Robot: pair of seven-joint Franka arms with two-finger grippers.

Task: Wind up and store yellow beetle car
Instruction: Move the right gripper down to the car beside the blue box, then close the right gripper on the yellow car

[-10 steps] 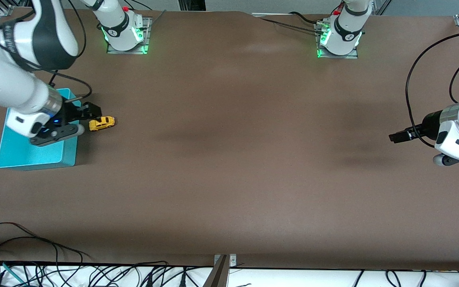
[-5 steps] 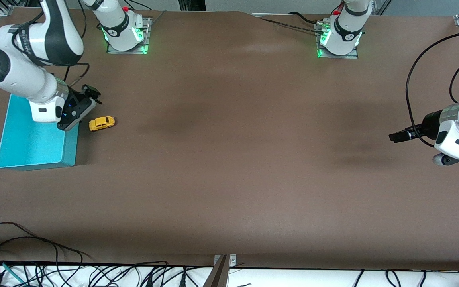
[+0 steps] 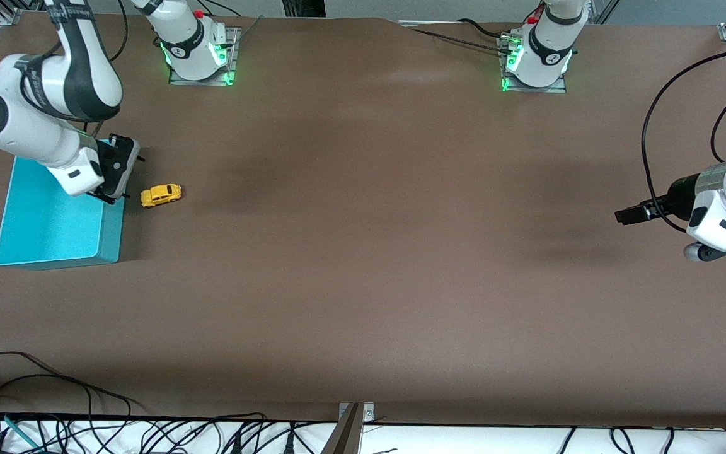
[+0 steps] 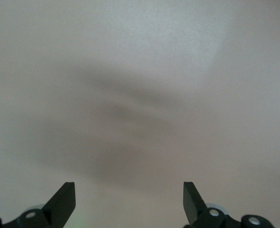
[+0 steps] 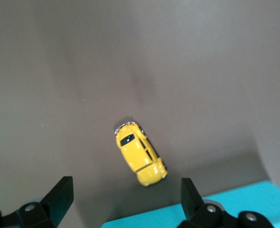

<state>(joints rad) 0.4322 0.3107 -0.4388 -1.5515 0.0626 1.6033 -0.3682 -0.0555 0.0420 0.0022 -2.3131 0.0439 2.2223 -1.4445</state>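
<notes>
Car on the bench, free.
We see it beside the bin, at the bin's three o'clock; right hand gapes above the bin's edge; left hand waits wide over bare bench.

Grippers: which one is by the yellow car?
The right gripper, open over the teal bin's edge beside the yellow beetle car. The left gripper waits open at the left arm's end of the table.

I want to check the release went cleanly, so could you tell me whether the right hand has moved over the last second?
Yes. The right hand has turned and come down near the yellow beetle car.
</notes>
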